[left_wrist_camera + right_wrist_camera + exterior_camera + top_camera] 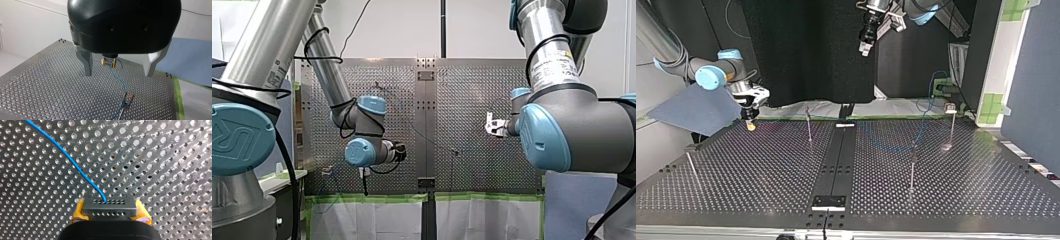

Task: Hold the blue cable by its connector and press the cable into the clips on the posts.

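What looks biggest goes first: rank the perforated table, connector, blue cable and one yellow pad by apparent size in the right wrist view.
1. perforated table, filling the view
2. connector
3. yellow pad, only a sliver showing
Unranked: blue cable, longer than the connector but far thinner.

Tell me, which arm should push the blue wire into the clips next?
Right: my right gripper grips the connector with the blue cable attached. My left gripper hangs open and empty.

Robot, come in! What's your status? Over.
Left gripper open, high up. Right gripper shut on connector, blue cable trailing. Nothing blocking the posts.
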